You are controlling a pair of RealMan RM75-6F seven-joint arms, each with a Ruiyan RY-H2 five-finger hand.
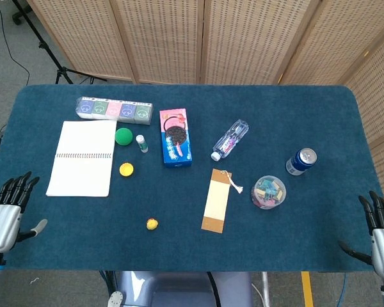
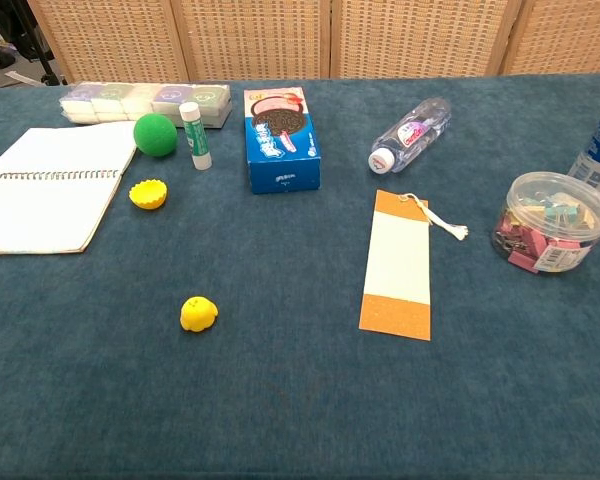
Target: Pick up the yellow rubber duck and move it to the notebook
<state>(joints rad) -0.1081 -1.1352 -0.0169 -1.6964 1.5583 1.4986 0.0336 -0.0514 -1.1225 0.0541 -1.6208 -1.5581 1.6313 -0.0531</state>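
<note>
- A table [image 1: 179,249] covered in dark blue cloth stands in front of woven folding screens [image 1: 205,38].
- The yellow rubber duck [image 1: 152,223] sits alone on the cloth near the front edge, well apart from both hands and touching nothing else.
- The notebook [image 1: 83,157] lies open and flat towards the left, further back than the duck; its pages are bare.
- Just right of the notebook are a green ball [image 1: 123,135], a small glue stick [image 1: 141,142] standing upright, and a yellow cup-shaped piece [image 1: 126,169].
- Behind the notebook lies a row of small tissue packets in a clear pack.
- A cookie box [image 1: 175,146] lies flat near the middle, with a water bottle [image 1: 230,139] on its side to the right.
- A bookmark [image 1: 217,200] with a string lies flat, right of the duck.
- A round clear tub of clips [image 1: 268,192] and a blue can [image 1: 301,160] stand on the right.
- The left hand [image 1: 5,211] hovers at the front left corner, fingers spread apart, holding nothing.
- The right hand [image 1: 381,233] hovers at the front right corner, fingers likewise spread and holding nothing.
</note>
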